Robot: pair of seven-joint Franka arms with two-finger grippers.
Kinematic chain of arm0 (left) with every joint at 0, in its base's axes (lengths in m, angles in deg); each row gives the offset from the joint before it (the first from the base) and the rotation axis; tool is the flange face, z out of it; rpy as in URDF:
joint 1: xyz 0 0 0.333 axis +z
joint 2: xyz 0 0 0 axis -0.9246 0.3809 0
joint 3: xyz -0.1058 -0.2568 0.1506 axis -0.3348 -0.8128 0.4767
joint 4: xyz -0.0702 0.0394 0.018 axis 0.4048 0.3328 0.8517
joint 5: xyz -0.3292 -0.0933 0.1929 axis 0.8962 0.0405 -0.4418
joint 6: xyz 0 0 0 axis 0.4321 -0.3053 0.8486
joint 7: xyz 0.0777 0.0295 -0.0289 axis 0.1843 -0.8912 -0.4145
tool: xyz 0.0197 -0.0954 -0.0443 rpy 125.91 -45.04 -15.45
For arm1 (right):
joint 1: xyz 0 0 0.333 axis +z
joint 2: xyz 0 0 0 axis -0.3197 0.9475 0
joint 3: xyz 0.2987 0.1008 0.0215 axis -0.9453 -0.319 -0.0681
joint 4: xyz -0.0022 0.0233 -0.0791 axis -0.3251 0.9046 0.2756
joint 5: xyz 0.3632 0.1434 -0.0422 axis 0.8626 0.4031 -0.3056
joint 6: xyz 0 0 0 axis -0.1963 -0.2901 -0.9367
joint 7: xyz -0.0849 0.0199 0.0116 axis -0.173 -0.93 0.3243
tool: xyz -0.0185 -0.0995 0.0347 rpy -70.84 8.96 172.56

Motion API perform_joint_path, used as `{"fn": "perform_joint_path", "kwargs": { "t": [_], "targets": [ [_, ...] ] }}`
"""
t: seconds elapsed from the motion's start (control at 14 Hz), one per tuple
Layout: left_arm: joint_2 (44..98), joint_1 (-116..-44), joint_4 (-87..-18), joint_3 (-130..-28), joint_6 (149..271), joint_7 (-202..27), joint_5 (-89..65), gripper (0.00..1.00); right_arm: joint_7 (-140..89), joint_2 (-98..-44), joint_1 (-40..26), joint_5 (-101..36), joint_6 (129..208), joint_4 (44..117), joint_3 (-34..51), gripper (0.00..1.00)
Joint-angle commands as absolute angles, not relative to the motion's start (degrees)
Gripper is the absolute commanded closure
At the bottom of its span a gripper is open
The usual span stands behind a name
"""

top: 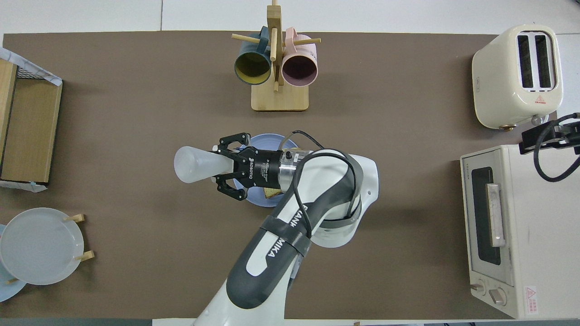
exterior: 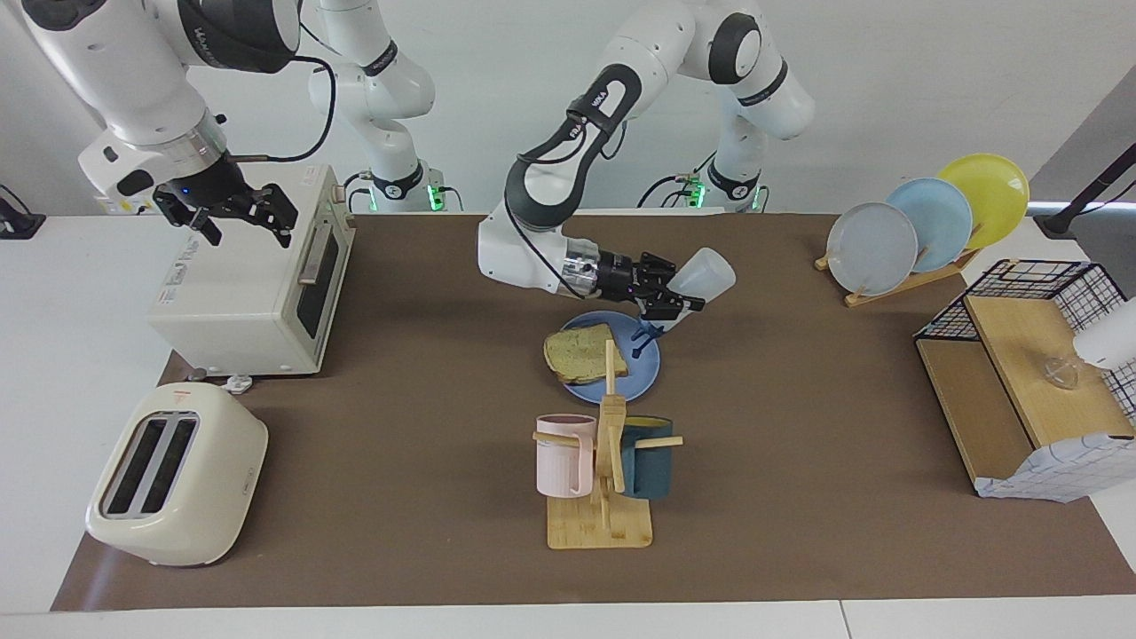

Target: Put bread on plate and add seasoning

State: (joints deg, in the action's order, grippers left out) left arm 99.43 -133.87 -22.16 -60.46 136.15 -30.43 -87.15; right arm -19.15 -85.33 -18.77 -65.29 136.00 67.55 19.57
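Translucent white plastic seasoning bottle (exterior: pixel 701 272), tipped, clamped in left gripper (exterior: pixel 667 297) over round medium-blue plate's (exterior: pixel 643 373) edge. Tan toast slice with brown crust (exterior: pixel 581 352): lying on that plate. Right gripper (exterior: pixel 232 213): waiting, fingers spread, above white toaster oven (exterior: pixel 240 293).
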Motion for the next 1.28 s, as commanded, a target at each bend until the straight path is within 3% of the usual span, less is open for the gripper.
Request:
{"fn": "perform_joint_path", "kwargs": {
  "t": [0.0, 0.29, 0.86, 1.21],
  "targets": [
    [99.5, -139.8, -20.8, -59.8, 131.2, -30.1, -84.4, 1.0, -20.3, -86.1, -19.0, -65.4, 136.5, 68.4, 19.5, 0.0],
    [99.3, -142.0, -20.8, -59.5, 130.2, -30.2, -82.7, 1.0, -20.3, -86.1, -19.0, -65.4, 136.5, 68.4, 19.5, 0.0],
    [99.8, -127.7, -21.9, -59.4, 141.6, -30.2, -90.6, 1.0, -20.3, -86.1, -19.0, -65.4, 136.5, 68.4, 19.6, 0.0],
    [99.8, -130.1, -22.6, -59.8, 141.2, -30.1, -89.9, 1.0, -20.3, -86.2, -19.0, -65.4, 136.5, 68.4, 19.5, 0.0]
  ]
}}
